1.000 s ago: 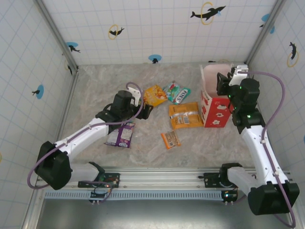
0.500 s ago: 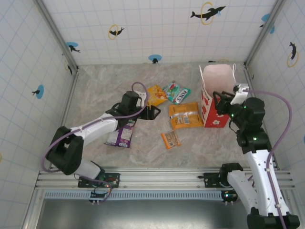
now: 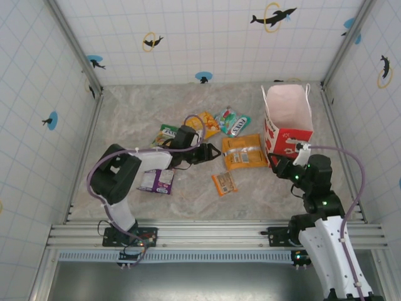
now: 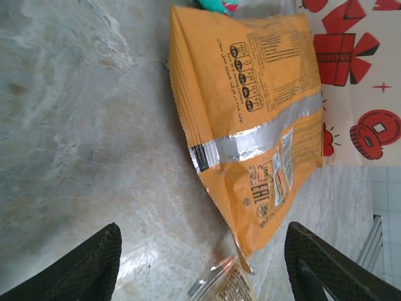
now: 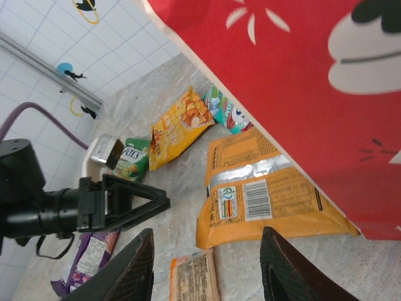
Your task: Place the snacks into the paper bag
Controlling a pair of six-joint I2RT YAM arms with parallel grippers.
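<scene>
The white paper bag (image 3: 288,116) with red prints stands open at the back right. Of the snacks, a large orange pouch (image 3: 243,151) lies flat to its left, with a small orange bar (image 3: 223,183) nearer me. Yellow-orange (image 3: 203,124), teal (image 3: 232,122), green (image 3: 166,133) and purple (image 3: 156,180) packets lie around my left arm. My left gripper (image 3: 212,152) is open and low, pointing at the orange pouch (image 4: 250,113), just short of its near edge. My right gripper (image 3: 277,164) is open beside the bag's red side (image 5: 301,81), above the pouch's corner (image 5: 263,194).
Tiled walls (image 3: 37,94) close in the marble floor on three sides, and a metal rail (image 3: 207,235) runs along the near edge. The bar (image 5: 194,279) lies between the two grippers. Bare floor (image 3: 131,106) spreads at the back left.
My right arm has pulled back from the bag's top and come down beside its base. My left gripper has slid right toward the orange pouch, uncovering the green packet.
</scene>
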